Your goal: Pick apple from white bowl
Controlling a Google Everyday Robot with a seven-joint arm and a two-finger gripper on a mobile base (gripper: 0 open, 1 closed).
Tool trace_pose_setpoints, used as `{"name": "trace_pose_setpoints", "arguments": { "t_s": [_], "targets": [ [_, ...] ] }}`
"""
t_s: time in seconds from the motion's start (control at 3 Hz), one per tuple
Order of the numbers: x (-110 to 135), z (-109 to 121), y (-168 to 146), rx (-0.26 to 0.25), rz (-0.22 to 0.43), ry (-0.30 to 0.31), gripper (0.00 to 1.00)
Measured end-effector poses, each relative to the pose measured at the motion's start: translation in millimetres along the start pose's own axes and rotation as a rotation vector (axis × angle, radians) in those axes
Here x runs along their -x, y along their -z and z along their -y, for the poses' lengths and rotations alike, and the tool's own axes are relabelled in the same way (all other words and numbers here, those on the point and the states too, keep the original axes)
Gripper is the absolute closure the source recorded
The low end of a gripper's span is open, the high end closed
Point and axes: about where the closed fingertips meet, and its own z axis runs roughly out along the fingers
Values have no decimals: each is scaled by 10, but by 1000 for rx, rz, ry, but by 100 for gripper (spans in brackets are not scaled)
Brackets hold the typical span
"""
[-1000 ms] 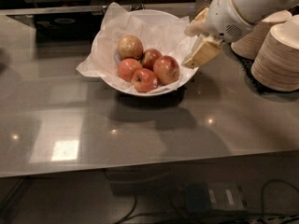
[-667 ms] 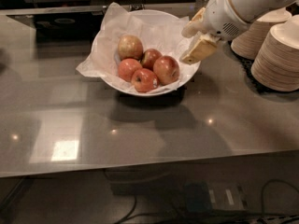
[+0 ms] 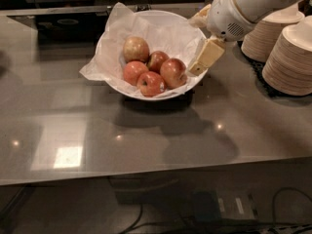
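Observation:
The white bowl, lined with crumpled white paper, stands at the back middle of the grey counter. It holds several apples. The large deep red apple lies at the right side of the pile, beside a smaller dark red apple and another red apple. My gripper is at the bowl's right rim, just right of the large apple and a little above it. It is open and empty. One cream finger shows near the rim; the other is at the far rim.
Stacks of beige paper bowls stand close to the right of the arm. A dark panel lies at the back left of the counter. The counter's front edge runs across the lower part of the view.
My gripper has shifted slightly left, closer over the bowl's right rim. The apples and the bowl have not moved.

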Motion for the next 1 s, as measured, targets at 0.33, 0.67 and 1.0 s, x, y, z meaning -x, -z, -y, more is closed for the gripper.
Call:
{"name": "trace_pose_setpoints", "arguments": {
  "t_s": [0.33, 0.67, 1.0],
  "targets": [
    [24, -2, -83, 24, 12, 1, 26],
    [61, -17, -167, 47, 26, 5, 30],
    [68, -34, -226, 62, 29, 4, 34]
  ]
}}
